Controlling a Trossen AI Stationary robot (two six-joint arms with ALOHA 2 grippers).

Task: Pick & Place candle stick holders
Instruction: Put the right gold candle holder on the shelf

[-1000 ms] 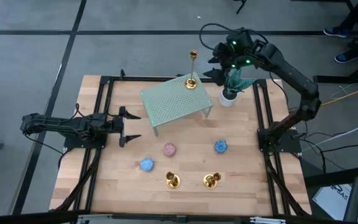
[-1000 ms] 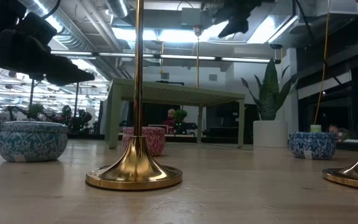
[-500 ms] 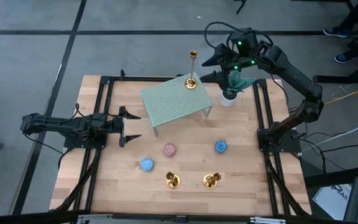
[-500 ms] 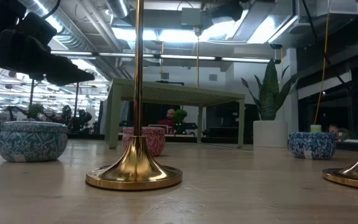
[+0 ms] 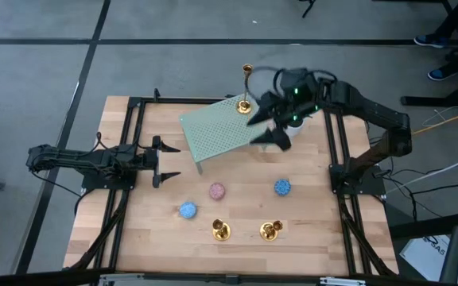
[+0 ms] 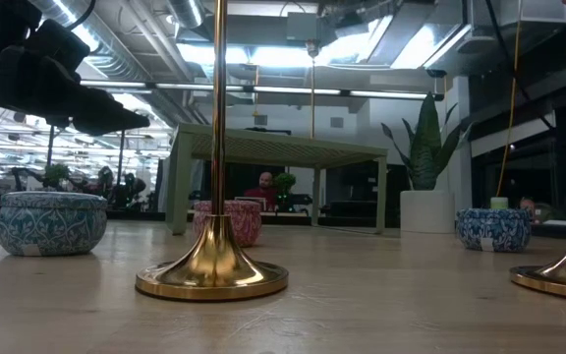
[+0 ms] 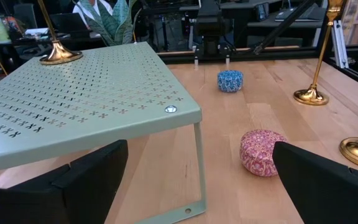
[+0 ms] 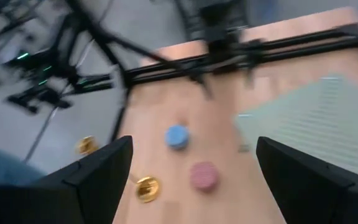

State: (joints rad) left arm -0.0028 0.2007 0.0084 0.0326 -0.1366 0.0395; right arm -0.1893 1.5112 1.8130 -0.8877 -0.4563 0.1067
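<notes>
Right hand (image 5: pixel 265 127), open & empty, was swung off the shelved candlestick (image 5: pixel 245 89) twd desk (image 5: pixel 316 214); two (image 5: pixel 221 230) (image 5: pixel 270 230) left. Left hand (image 5: pixel 168 162) open, idle.

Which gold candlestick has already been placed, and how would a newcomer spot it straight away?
Start at the pale green perforated metal shelf standing at the far side of the wooden table. On the shelf's far corner, close to the right gripper, stands a tall shiny gold metal candlestick. It alone is raised on the shelf; the two other gold candlesticks stand on the tabletop near the front edge.
</notes>
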